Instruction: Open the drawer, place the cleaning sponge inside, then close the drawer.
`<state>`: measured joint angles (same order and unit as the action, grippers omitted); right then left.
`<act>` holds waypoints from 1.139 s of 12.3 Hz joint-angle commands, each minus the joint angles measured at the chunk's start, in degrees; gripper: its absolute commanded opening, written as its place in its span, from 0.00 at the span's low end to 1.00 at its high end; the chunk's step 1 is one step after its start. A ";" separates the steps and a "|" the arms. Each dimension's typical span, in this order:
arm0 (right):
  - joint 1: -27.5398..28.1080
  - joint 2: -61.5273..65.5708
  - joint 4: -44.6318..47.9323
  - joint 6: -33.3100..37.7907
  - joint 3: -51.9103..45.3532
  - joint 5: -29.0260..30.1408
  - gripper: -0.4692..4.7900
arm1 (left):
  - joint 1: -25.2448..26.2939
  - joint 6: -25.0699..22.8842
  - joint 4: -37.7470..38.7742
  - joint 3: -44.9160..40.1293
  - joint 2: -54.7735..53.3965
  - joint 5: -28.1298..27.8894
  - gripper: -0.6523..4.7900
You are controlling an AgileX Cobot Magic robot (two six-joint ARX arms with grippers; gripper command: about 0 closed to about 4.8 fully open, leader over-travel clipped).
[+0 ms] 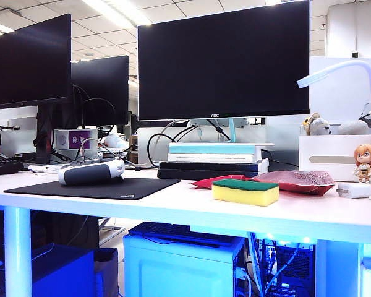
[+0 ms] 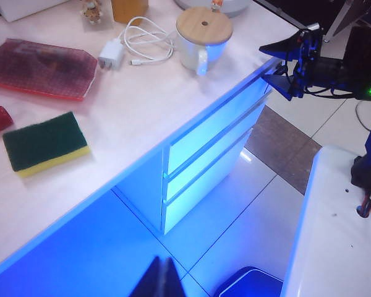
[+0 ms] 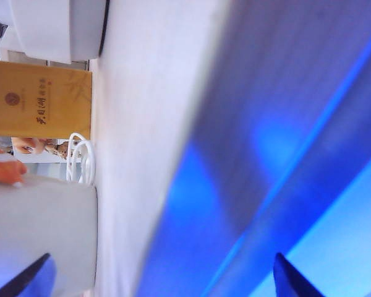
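**Still shut: the drawer grab is where this can slip**

Right now the right gripper [image 2: 283, 64] sits at the surface [image 2: 142, 124] edge, just above the top drawer [image 2: 216, 127] of the stack, its jaws spread wide with nothing between them. All three drawer fronts look flush and closed. The cleaning sponge [image 2: 44, 143] lies untouched on the surface, green side up, near its front edge and just beside the flat red packets [image 2: 42, 67].

Likely trouble: the fingers [image 3: 297, 281] hang very close to the surface edge, so closing could pinch the overhanging lip rather than the drawer's narrow top ridge, and a pull would then move nothing or slip off. A skewed pull could also jam the drawer.

The left gripper [image 2: 158, 279] hangs over the floor, well apart from everything, jaws together; it may have a long reach to the sponge.
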<state>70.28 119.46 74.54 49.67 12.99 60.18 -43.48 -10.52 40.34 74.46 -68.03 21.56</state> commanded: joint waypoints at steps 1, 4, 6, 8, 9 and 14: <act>-0.70 -0.04 0.74 0.11 0.70 0.59 1.00 | 0.04 -0.02 -0.13 0.24 0.11 0.20 0.11; -1.03 0.00 0.79 0.24 1.86 1.46 1.00 | 0.04 0.00 -0.13 0.24 0.11 0.17 0.11; -1.03 0.09 0.68 0.26 2.62 1.46 1.00 | 0.04 0.00 -0.13 0.24 0.11 0.17 0.11; -1.03 0.26 0.66 0.24 3.52 1.60 1.00 | 0.04 -0.02 -0.13 0.24 0.11 0.17 0.11; -1.05 0.37 0.66 0.26 4.31 1.95 1.00 | 0.04 -0.02 -0.13 0.24 0.11 0.15 0.11; -6.03 0.59 0.07 1.49 9.44 4.59 1.00 | 0.04 -0.02 -0.13 0.24 0.11 0.13 0.11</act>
<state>66.28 120.27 70.98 51.44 20.05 62.89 -43.48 -10.52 40.58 74.46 -68.03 21.54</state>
